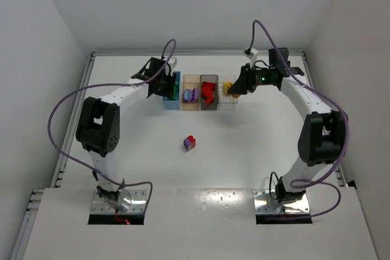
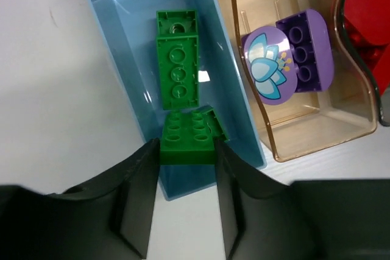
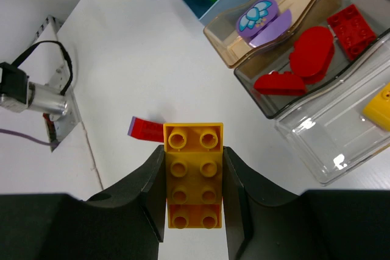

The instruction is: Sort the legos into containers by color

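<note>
Four bins stand in a row at the back: blue [image 1: 170, 103], tan [image 1: 190, 105], dark grey [image 1: 209, 105] and clear [image 1: 228, 105]. My left gripper [image 2: 187, 150] is letting go of a green brick [image 2: 187, 135] just above the near end of the blue bin [image 2: 122, 59], where another green brick [image 2: 177, 59] lies. My right gripper [image 3: 194, 150] is shut on a yellow brick [image 3: 194, 175], held above the clear bin [image 3: 323, 138]. A red and purple clump [image 1: 189, 143] lies mid-table.
The tan bin [image 2: 262, 4] holds a purple piece with a flower print [image 2: 286, 56]. The dark grey bin [image 3: 359, 53] holds several red pieces [image 3: 311, 56]. A yellow piece [image 3: 381, 108] lies in the clear bin. White walls enclose the table on three sides.
</note>
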`<state>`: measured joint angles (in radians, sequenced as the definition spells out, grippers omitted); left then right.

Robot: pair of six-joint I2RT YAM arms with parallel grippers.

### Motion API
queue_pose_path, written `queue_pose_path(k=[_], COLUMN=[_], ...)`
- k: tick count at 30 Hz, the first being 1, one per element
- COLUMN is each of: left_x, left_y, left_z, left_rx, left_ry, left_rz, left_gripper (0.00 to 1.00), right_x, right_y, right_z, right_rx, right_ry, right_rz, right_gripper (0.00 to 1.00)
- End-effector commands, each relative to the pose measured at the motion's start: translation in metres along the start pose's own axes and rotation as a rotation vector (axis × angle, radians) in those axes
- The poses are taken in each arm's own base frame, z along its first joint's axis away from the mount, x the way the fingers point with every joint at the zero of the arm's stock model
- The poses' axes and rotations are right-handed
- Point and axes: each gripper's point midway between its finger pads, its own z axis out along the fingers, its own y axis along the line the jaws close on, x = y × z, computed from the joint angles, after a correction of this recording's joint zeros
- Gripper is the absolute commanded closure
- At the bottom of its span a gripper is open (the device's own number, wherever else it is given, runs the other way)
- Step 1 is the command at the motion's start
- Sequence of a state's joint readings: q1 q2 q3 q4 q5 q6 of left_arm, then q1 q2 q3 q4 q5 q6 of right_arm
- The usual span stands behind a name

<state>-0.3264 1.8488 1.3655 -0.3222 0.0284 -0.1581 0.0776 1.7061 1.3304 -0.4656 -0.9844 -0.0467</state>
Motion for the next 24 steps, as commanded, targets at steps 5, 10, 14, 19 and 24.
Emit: queue_pose_path(k=[5, 10, 14, 19, 24], left_x=[-0.044, -0.094, -0.126, -0.116, -0.073], left_y=[-0.012, -0.023, -0.015, -0.011, 0.003], left_z=[-0.020, -0.068, -0.093, -0.113, -0.103], left_rx=[0.117, 0.164, 0.163, 0.289, 0.389], left_ry=[-0.127, -0.333, -0.406, -0.412, -0.327], left_rz=[-0.048, -0.110, -0.228, -0.235, -0.305], left_gripper=[0.36, 0.36, 0.29, 0.01, 0.00], right_x=[-0.012, -0.014, -0.015, -0.010, -0.002], right_y=[-0.032, -0.064, -0.084, -0.108, -0.126], right_z=[0.001, 0.009, 0.017, 0.038, 0.049], right_rx=[0.117, 0.226, 0.281, 0.298, 0.320], right_ry=[0.002, 0.023, 0.037, 0.067, 0.104], right_rz=[-0.046, -0.034, -0.024, -0.015, -0.032], right_gripper=[1.00, 1.00, 1.00, 0.96, 0.75])
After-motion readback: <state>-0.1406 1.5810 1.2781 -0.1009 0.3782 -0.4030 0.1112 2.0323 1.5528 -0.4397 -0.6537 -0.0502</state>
